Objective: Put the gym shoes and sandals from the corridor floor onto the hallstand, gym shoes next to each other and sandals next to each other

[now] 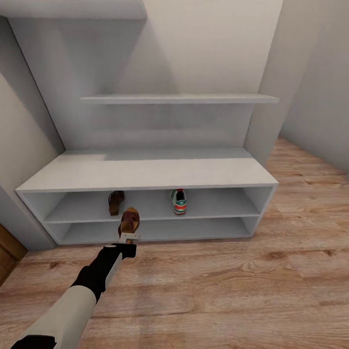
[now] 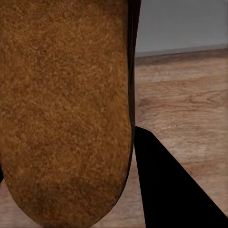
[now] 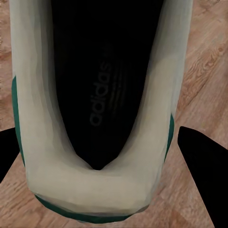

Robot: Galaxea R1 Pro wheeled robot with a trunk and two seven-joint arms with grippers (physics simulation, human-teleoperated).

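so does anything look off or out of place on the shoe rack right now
Nothing damaged. On the hallstand's upper open shelf, one sandal and one gym shoe sit apart, unpaired. The left gripper holds the second sandal in front of the rack.

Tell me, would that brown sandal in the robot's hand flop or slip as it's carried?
The sandal probably stays stiff: it juts straight out from the left gripper without sagging. Its footbed looks fuzzy, so likely grippy, not slippery. Being flat and open, it's probably light.
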